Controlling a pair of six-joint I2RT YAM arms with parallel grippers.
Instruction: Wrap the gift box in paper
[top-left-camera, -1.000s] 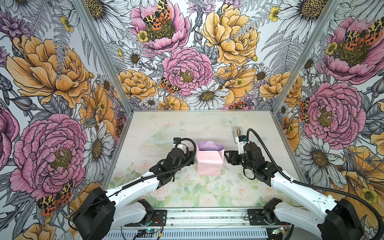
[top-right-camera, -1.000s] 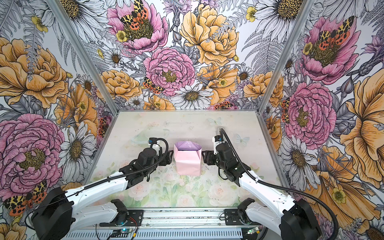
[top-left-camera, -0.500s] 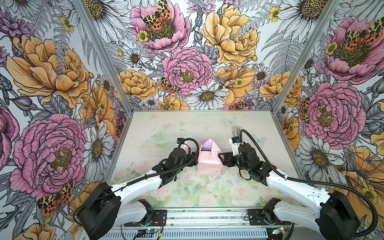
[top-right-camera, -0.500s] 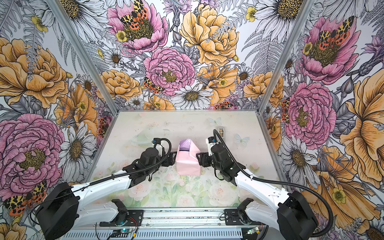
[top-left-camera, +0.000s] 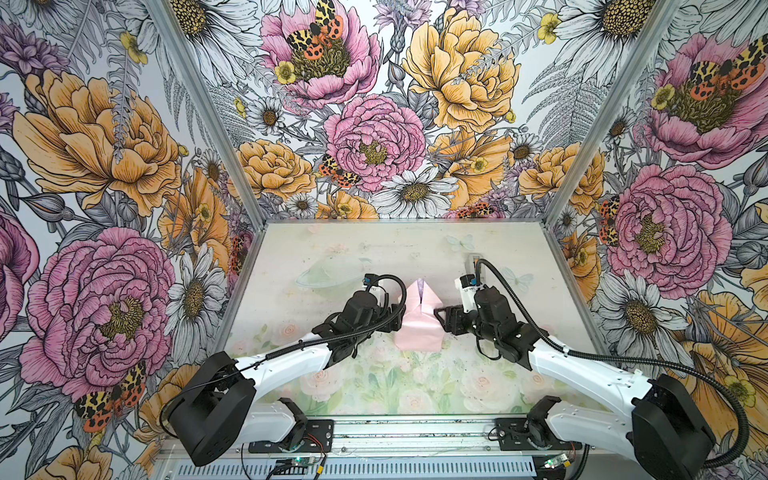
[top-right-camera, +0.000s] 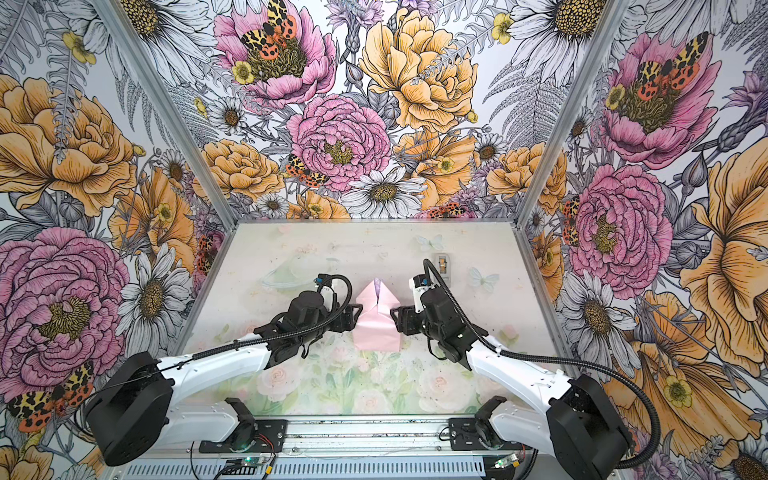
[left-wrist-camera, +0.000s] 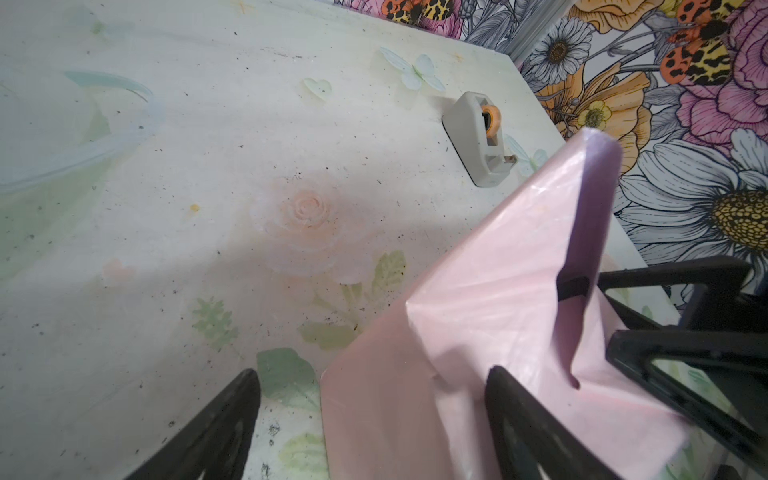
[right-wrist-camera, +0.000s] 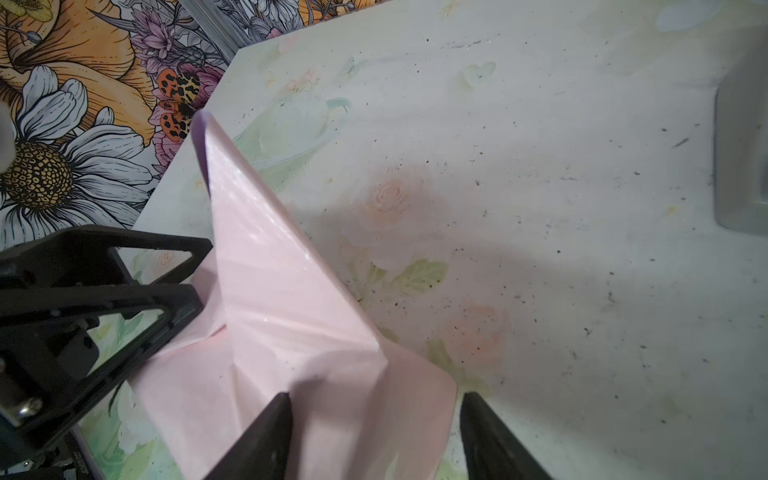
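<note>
The paper (top-left-camera: 417, 328) (top-right-camera: 376, 328) lies pale pink side out at the table's middle, folded round something; the gift box is hidden under it. Its far end is pinched into an upright peak with a sliver of lilac showing at the tip. My left gripper (top-left-camera: 397, 316) (top-right-camera: 357, 313) is pressed against the parcel's left side, my right gripper (top-left-camera: 440, 318) (top-right-camera: 395, 318) against its right side. In the left wrist view the left gripper (left-wrist-camera: 374, 415) is open astride the paper (left-wrist-camera: 478, 291). In the right wrist view the right gripper (right-wrist-camera: 374, 424) is open over the paper (right-wrist-camera: 282, 311).
A small grey tape dispenser (top-right-camera: 442, 264) (left-wrist-camera: 478, 137) stands on the table behind the right gripper, near the back right. Floral walls close the table on three sides. The arms' bases sit on the rail at the front edge.
The paper's far end was an open lilac mouth a second ago. Both grippers have pushed inward from the sides, and the two side flaps now meet in a narrow peak.
</note>
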